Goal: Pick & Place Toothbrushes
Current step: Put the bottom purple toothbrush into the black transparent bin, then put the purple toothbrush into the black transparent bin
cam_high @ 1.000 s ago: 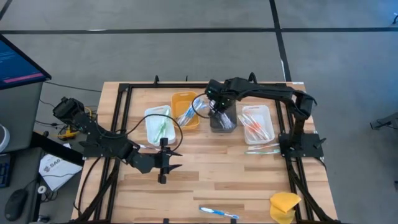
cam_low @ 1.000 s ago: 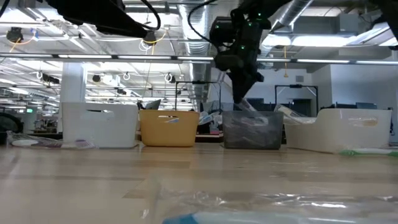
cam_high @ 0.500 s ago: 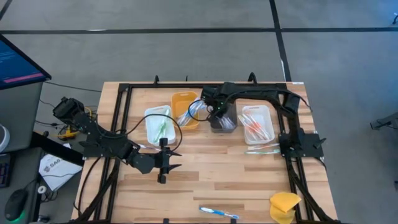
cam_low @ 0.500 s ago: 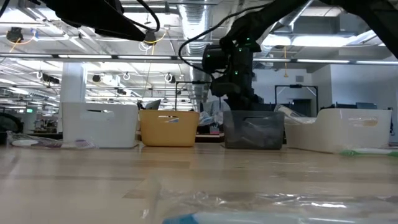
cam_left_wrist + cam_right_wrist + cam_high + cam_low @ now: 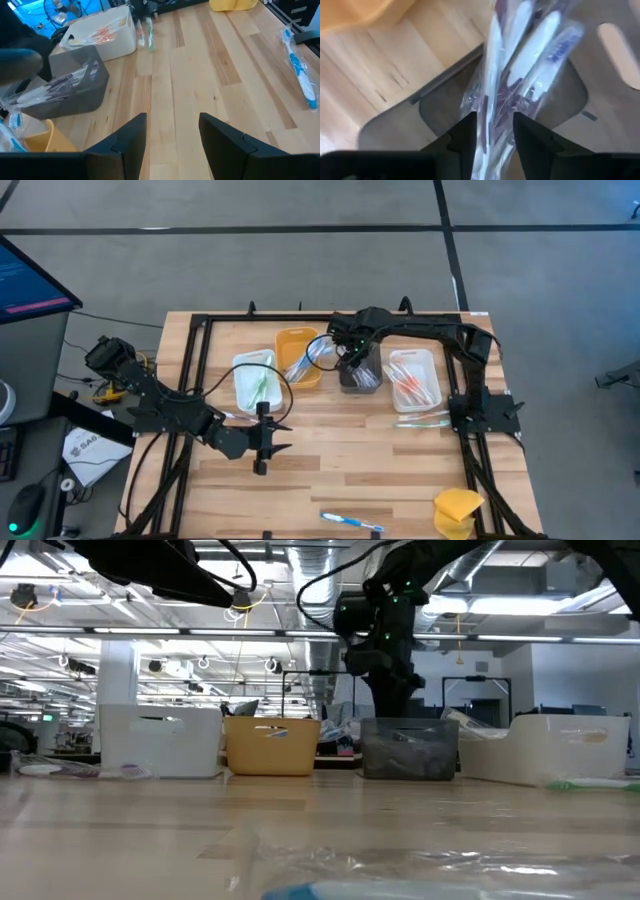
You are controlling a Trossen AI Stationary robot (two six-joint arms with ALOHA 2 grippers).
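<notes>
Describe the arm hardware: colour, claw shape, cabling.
Both arms are matte black, built of chunky jointed segments. Black cables loop loosely off the right arm near its claw and along the left arm toward its claw. Each claw ends in two flat, tapered dark fingers. Small green lights glow on the right wrist housing in the low view. No readable markings.

Setting: open-plan industrial lab or workshop. Evidence: exposed ceiling ducts [image 5: 330, 565], strip lighting, grey concrete floor [image 5: 300, 205], wooden table [image 5: 330, 470] with black frame, monitor [image 5: 30, 275].
</notes>
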